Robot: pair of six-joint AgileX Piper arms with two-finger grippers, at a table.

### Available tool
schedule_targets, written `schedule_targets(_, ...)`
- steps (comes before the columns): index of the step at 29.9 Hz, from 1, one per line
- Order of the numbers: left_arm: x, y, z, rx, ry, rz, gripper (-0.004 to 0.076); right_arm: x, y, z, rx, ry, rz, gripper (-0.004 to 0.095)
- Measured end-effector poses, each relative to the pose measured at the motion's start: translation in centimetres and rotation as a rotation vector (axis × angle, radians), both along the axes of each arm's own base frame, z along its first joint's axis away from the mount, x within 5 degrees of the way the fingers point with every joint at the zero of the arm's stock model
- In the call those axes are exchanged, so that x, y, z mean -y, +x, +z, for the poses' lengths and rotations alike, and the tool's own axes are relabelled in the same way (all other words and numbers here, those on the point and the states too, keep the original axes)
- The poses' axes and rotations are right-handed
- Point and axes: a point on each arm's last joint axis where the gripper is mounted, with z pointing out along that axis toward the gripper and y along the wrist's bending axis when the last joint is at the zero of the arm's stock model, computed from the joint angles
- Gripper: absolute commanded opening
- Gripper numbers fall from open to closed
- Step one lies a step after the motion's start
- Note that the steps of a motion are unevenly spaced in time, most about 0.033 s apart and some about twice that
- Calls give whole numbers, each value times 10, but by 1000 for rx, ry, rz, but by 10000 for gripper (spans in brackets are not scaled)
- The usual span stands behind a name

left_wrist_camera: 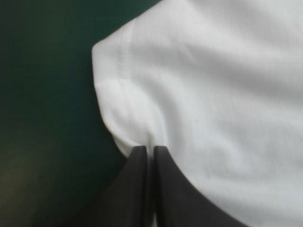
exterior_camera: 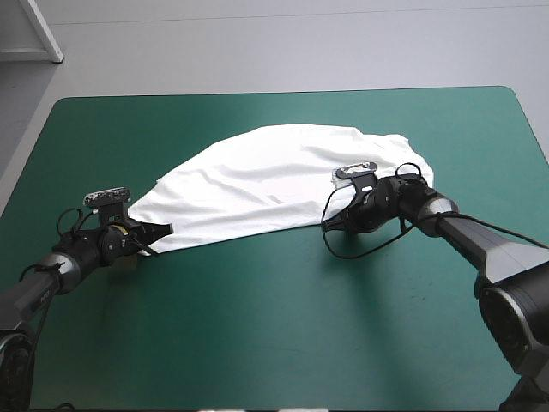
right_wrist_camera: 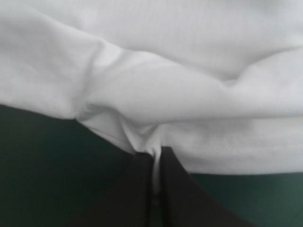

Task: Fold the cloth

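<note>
Left end effector [left_wrist_camera: 150,150], right end effector [right_wrist_camera: 155,153]: nearly closed, pinching T-shirt [exterior_camera: 257,184] edge.

Both arms are reaching in low from either side. Left gripper [exterior_camera: 161,228] and right gripper [exterior_camera: 334,221] are each pinching the T-shirt [exterior_camera: 266,176], fingers [left_wrist_camera: 168,189] all but closed.

The white short-sleeved T-shirt [exterior_camera: 274,180] lies on the teal-green table cover [exterior_camera: 257,326], the left gripper [exterior_camera: 166,229] at its near-left corner, the right gripper [exterior_camera: 329,225] at its near-right edge.
</note>
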Motion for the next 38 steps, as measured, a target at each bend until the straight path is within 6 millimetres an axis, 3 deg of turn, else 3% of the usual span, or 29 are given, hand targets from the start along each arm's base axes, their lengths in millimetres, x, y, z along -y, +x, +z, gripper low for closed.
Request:
schedule_targets(2, 0, 0, 4, 2, 1, -2, -10, 1, -5, 11, 0, 5, 2, -14)
schedule_targets(5, 0, -4, 19, -38, 16, -18, -10, 5, -14, 45, 39, 28, -5, -14)
schedule_targets(8, -1, -2, 60, 24, 37, -33, -10, 10, -26, 91, 103, 49, -9, -14)
schedule_targets(12, -2, -7, 142, 209, 82, -60, -10, 23, -50, 159, 228, 55, -20, -14)
schedule_targets(15, -2, -24, 210, 360, 121, -79, -10, 37, -70, 210, 345, 52, -46, -14)
schedule_targets(17, -2, -36, 243, 426, 137, -88, -10, 45, -83, 237, 409, 50, -68, -14)
schedule_targets(22, -1, -84, 340, 658, 180, -119, -10, 68, -125, 313, 631, 84, -111, -14)
schedule_targets(26, 0, -124, 398, 852, 228, -142, -10, 83, -160, 365, 809, 137, -111, -14)
schedule_targets(32, -1, -185, 459, 1126, 310, -145, -10, 100, -205, 417, 1060, 208, -104, -14)
schedule_targets(38, 0, -205, 482, 1266, 334, -135, -10, 114, -239, 450, 1295, 252, -96, -14)
